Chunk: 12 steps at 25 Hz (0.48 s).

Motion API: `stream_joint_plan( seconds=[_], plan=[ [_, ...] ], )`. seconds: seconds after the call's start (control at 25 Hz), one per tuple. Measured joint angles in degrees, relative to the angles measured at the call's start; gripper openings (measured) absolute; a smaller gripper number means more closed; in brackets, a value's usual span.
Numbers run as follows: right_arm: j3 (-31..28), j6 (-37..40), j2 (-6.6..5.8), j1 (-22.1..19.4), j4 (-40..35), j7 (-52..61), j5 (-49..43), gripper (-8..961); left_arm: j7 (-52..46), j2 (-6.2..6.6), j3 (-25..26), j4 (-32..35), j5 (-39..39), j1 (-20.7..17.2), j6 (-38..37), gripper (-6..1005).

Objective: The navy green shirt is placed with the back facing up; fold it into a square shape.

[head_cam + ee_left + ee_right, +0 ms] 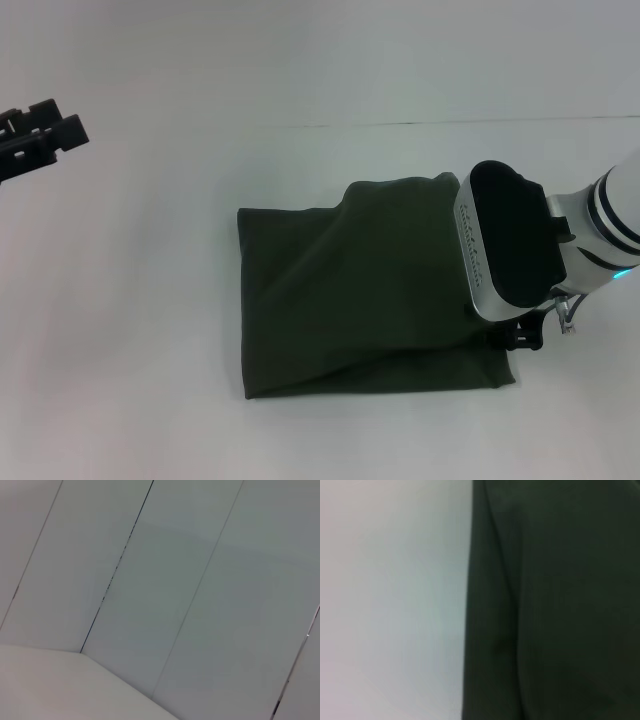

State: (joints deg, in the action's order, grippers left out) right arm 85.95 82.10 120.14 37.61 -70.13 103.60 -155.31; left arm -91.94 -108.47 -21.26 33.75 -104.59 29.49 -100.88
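Right claw [520,335] over folded navy green shirt [350,300] edge, grip unclear; left claw [45,130] parked, grip unclear.

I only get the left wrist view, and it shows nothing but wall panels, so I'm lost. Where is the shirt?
Observer: The shirt lies on the table, folded into a rough rectangle, with no lettering showing.
Operator: Where is my left claw, then?
Observer: The left claw is far off to the robot's left, apart from the shirt.
Operator: And the right one?
Observer: The right claw is at the shirt's right edge, by the corner nearest the robot.
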Motion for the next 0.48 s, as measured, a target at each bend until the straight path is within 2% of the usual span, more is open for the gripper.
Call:
stream_joint_plan(
  seconds=[0.16,0.36,0.48],
  plan=[
    [0.2,-0.7,0.00,0.0,0.3,0.2,-0.5,359,0.0,0.01,0.0,0.0,0.0,0.3,0.1,888],
    [-1.0,0.2,0.00,0.0,-0.6,0.2,0.1,127,0.0,0.02,0.0,0.0,0.0,0.3,0.1,888],
    [-2.0,2.0,-0.04,0.4,-0.8,-0.1,0.1,84,0.0,0.02,0.0,0.0,0.0,0.4,0.0,888]
  ],
)
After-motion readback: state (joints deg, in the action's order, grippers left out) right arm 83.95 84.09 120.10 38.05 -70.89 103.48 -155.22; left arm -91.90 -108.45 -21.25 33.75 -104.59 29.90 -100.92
